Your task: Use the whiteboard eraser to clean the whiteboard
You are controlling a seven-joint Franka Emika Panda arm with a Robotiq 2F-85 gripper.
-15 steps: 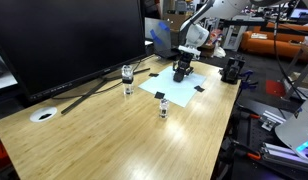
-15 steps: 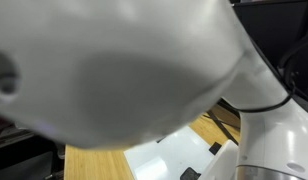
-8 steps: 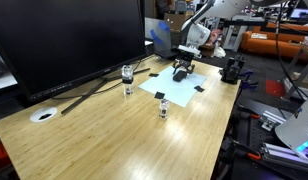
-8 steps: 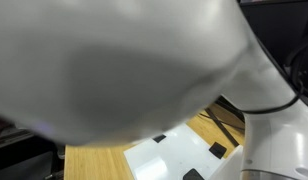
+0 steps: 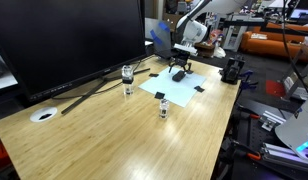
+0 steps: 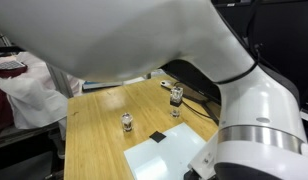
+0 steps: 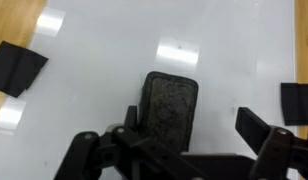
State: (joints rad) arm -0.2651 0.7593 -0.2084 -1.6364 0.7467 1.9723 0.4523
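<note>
Black and oblong, the eraser (image 7: 171, 103) lies flat on the whiteboard (image 7: 229, 55), rough face up, while the gripper (image 7: 186, 120) hangs just above it with its fingers (image 7: 256, 128) spread wide and pinching nothing. The eraser sits between the fingers, closer to one than the other. Its long axis runs straight away from the wrist camera, square to the line between the fingers, so they face its narrow width. In an exterior view the gripper (image 5: 179, 65) hovers over the whiteboard (image 5: 184, 88), which lies near the far corner of the desk (image 5: 114, 140), the middles of its sides marked with black patches (image 7: 16, 68). Two jars (image 5: 127, 75) stand near the board, one of them toward the monitor (image 5: 64, 40). No marks show on the pale sheet from the wrist, so how much wiping is left cannot be told. The step in hand looks like the release. The next move probably calls for lowering the open gripper around the eraser and closing it.
</note>
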